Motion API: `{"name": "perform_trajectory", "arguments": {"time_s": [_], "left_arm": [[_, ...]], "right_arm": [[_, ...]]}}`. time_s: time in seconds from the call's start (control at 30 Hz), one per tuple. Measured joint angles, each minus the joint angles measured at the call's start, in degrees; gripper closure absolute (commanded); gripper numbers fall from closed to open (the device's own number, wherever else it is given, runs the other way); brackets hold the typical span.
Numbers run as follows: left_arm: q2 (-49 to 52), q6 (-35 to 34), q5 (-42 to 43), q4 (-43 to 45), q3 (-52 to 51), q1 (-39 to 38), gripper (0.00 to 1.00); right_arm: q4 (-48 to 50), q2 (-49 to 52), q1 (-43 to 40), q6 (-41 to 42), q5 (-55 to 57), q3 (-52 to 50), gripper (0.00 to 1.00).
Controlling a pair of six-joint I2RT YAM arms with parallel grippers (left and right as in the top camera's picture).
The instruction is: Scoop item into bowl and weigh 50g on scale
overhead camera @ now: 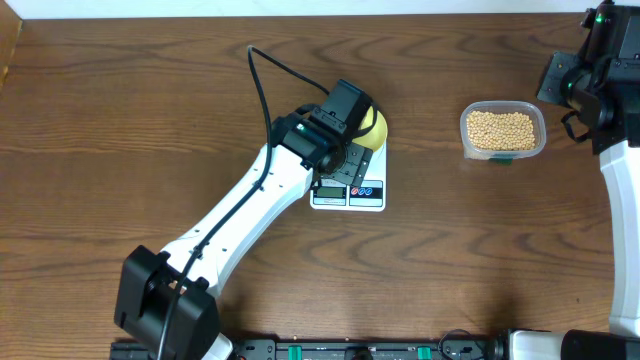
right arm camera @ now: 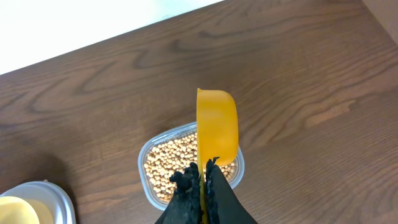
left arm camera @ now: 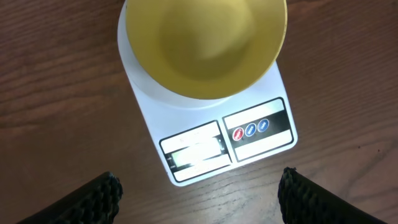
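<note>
The pale yellow bowl (left arm camera: pixel 205 43) stands empty on the back half of the white scale (left arm camera: pixel 211 140), whose display faces my left gripper. My left gripper (left arm camera: pixel 199 202) hovers open above the scale, holding nothing. From overhead, the left arm covers part of the scale (overhead camera: pixel 365 195) and the bowl (overhead camera: pixel 375 128). My right gripper (right arm camera: pixel 202 180) is shut on the handle of a bright yellow scoop (right arm camera: pixel 216 127). The scoop is held up beside the clear tub (right arm camera: pixel 149 193). The tub is full of tan beans (right arm camera: pixel 165 168).
The bean tub (overhead camera: pixel 502 130) sits at the right of the table, well apart from the scale. The right arm (overhead camera: pixel 590 70) stands at the far right edge. A black cable (overhead camera: pixel 262 85) loops behind the left arm. The table's back edge runs along the top.
</note>
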Motion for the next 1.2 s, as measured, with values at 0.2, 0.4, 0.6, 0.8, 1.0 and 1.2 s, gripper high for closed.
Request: {"name": "perform_trajectory", "arguments": {"time_s": [0.2,0.4,0.6,0.8,1.0,1.2], "left_arm": [[0.6,0.0,0.0,1.4,-0.3,0.0,0.17],[0.9,0.9,0.0,3.6,-1.7,0.0,0.17],[5.4,1.6,0.0,3.7,-1.9,0.0,0.17],[6.9,1.8,0.0,3.7,-2.2,0.0,0.17],[7.2,3.3,0.0,3.7,-2.2,0.0,0.17],[9.7,5.6,0.0,3.7,-2.2,0.0,0.17]], "right_arm": [[0.0,0.2,0.0,0.0,0.0,0.0,0.99],[0.6,0.9,0.0,0.0,-0.9,0.0,0.99],[0.7,1.0,0.0,0.0,-1.1,0.0,0.99],[0.8,1.0,0.0,0.0,-1.0,0.0,0.99],[1.5,1.0,0.0,0.0,-1.1,0.0,0.99],[1.9,1.0,0.0,0.0,-1.1,0.0,0.99]]}}
